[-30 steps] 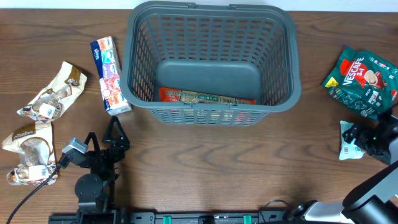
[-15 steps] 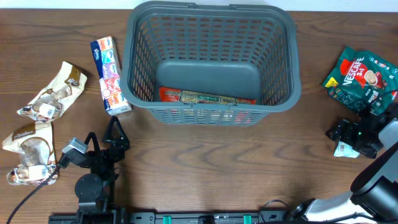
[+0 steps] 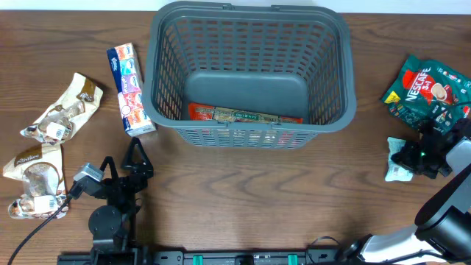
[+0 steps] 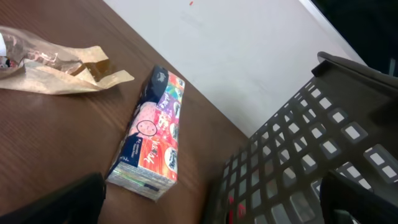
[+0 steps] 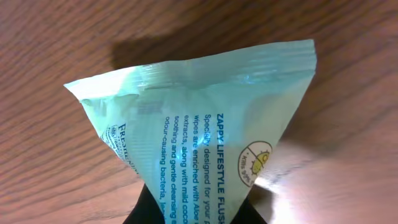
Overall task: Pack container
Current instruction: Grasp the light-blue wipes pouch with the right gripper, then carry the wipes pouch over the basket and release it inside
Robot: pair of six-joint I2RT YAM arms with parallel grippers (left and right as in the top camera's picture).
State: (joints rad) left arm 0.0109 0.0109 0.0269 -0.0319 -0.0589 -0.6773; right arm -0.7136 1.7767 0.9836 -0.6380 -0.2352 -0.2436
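Observation:
The container (image 3: 250,137), a large dark grey lattice basket, stands at the table's back centre, and a red snack packet (image 3: 246,114) lies inside along its front wall. At the right edge my right gripper (image 3: 413,156) is shut on a pale green wipes packet (image 3: 397,159). In the right wrist view that packet (image 5: 205,124) fans out from the pinching fingers, just above the wood. My left gripper (image 3: 138,162) rests open at the front left with nothing between its fingers. Its wrist view shows the container's wall (image 4: 298,143).
A colourful tissue pack (image 3: 130,88) (image 4: 152,140) lies just left of the container. Two tan snack packets (image 3: 62,110) (image 3: 33,180) sit at the far left. A green Nescafe bag (image 3: 430,87) lies at the back right, close behind the right gripper.
My right gripper has moved left and up along the table and shut on the wipes packet, which shifted left with it. The left arm has not moved.

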